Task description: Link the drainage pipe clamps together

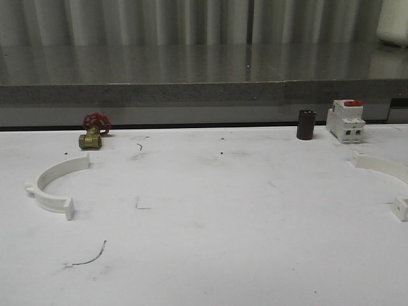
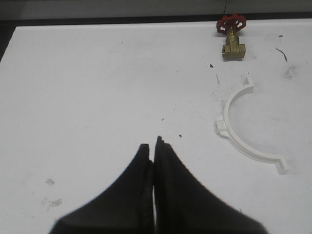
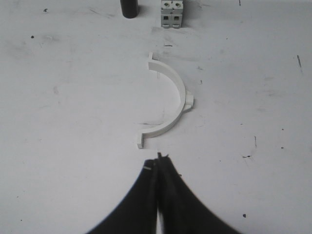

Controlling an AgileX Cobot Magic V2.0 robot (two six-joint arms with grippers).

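1. Two white half-rings lie flat on the white table (image 1: 210, 255), well apart. The left half-ring (image 1: 53, 186) sits toward the left edge, its open side facing the middle. The right half-ring (image 1: 386, 176) lies at the far right, partly cut off in the front view.
2. Behind them stand a brass valve (image 1: 93, 132) with a red wheel, a dark cylinder (image 1: 306, 124) and a white breaker (image 1: 345, 120) with a red top. None of these belongs to the job.
3. The left gripper (image 2: 155, 146) has its fingers pressed together and holds nothing. The left half-ring (image 2: 242, 127) lies off to one side of it, near but not touching.
4. The right gripper (image 3: 158, 163) is likewise closed and empty. The right half-ring (image 3: 171, 100) lies just ahead of its tips, the nearest end tab just beside them.
5. My guess: nothing is joined yet. Each arm has its own piece close by, the right arm nearer its piece. The open sides face each other across the table, so the halves need sliding inward until the end tabs meet.
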